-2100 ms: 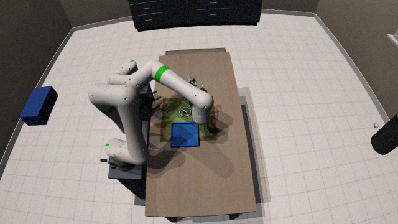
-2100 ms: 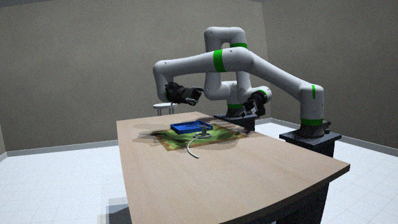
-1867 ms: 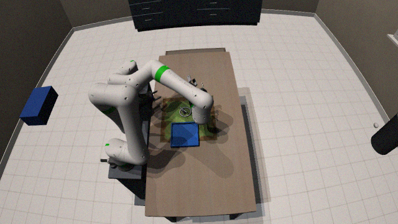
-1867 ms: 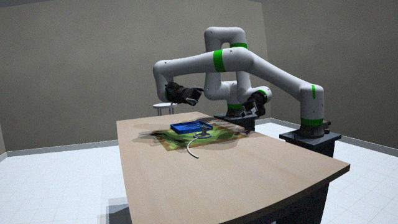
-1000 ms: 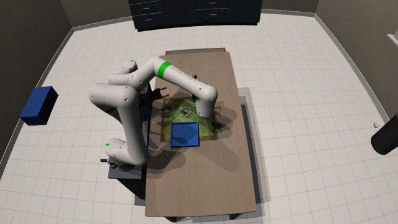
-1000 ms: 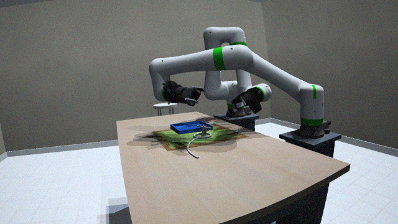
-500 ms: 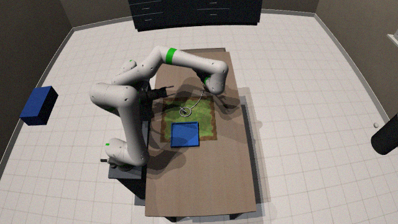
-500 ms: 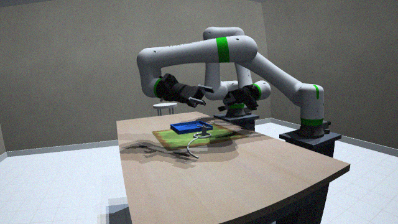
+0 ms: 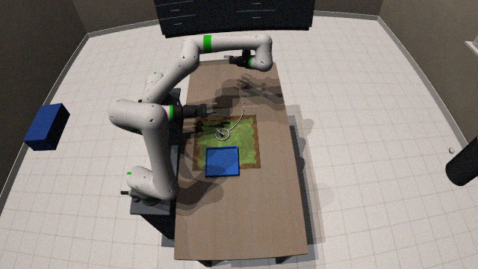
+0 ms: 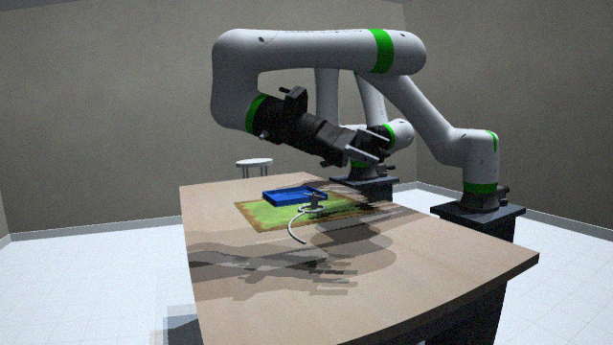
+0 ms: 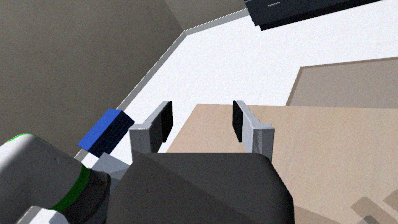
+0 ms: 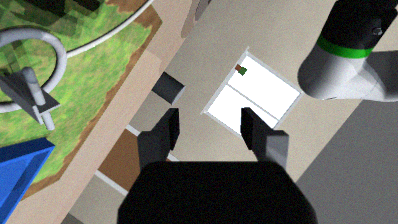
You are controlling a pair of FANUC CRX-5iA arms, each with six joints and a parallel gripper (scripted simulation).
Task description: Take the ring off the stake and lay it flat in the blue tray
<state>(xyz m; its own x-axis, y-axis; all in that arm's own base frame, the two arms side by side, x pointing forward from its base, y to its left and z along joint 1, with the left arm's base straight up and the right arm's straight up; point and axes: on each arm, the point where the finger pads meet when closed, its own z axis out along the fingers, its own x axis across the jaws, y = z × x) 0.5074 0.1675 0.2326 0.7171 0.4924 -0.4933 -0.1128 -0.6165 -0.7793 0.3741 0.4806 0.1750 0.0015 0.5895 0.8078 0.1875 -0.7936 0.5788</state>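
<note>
On surface [image 9: 239,224] [image 10: 407,287] [image 11: 330,140], saw 1 ring [image 9: 216,136] [image 10: 300,210] [image 12: 61,57] around 1 stake [image 10: 314,201] [image 12: 22,95], nr 1 blue tray [image 9: 222,175] [image 10: 287,203] [image 12: 25,149]. Counted 2 grippers, L gripper [image 9: 226,57] [image 10: 383,149] [image 11: 202,116] & R gripper [image 9: 216,108] [image 12: 210,120], w/ jaws spread wide on both.

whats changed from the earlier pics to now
The left gripper has swung away from the mat, toward the dark cabinet. The right gripper has reached further out over the table. Both are open, holding nothing. The ring stayed around the stake, and the blue tray stayed put.
</note>
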